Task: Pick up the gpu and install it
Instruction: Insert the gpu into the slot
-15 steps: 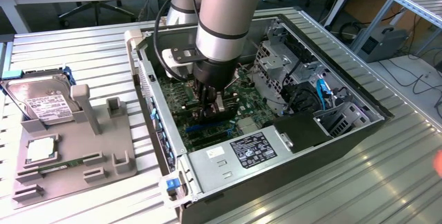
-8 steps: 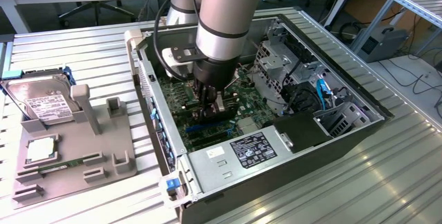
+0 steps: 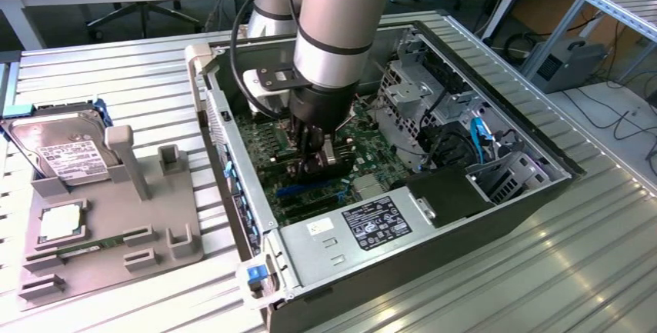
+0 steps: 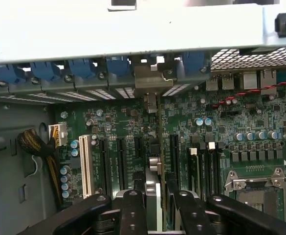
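Inside the open computer case (image 3: 493, 194), at the centre of the exterior view, our gripper (image 3: 313, 165) reaches down to the motherboard (image 3: 355, 144). Nearest to our wrist camera, the two dark fingers (image 4: 133, 213) stand narrowly apart and pinch the gpu (image 4: 155, 147) between them, seen edge-on as a thin upright card. It runs from between the fingertips across the green board, over the row of black expansion slots, with the white slot (image 4: 85, 164) off at nine o'clock of it. Farther on, its silvery end bracket (image 4: 150, 78) meets the case's rear wall among the blue slot clips (image 4: 81, 68). Outside the case, at nine o'clock in the exterior view, the grey parts holder (image 3: 113, 218) carries a hard drive (image 3: 61, 148), and near its seven o'clock corner lies a green memory stick (image 3: 88, 244).
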Action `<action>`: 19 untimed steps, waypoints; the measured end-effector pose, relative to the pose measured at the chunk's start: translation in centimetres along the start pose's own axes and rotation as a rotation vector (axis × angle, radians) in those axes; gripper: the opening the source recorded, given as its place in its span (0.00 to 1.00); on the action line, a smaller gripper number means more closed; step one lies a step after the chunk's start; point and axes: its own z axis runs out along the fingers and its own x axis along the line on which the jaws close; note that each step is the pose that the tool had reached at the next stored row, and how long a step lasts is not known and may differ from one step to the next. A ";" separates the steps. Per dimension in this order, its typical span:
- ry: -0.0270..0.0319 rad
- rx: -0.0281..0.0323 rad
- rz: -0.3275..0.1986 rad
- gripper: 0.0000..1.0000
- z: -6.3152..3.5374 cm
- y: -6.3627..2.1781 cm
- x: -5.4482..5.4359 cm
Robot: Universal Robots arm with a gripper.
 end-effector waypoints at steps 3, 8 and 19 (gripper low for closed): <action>0.0000 -0.0006 0.000 0.27 -0.01 -0.25 0.0; 0.0000 -0.0007 0.000 0.27 -0.01 -0.36 0.0; 0.0003 0.0106 0.000 0.27 0.04 -0.32 0.0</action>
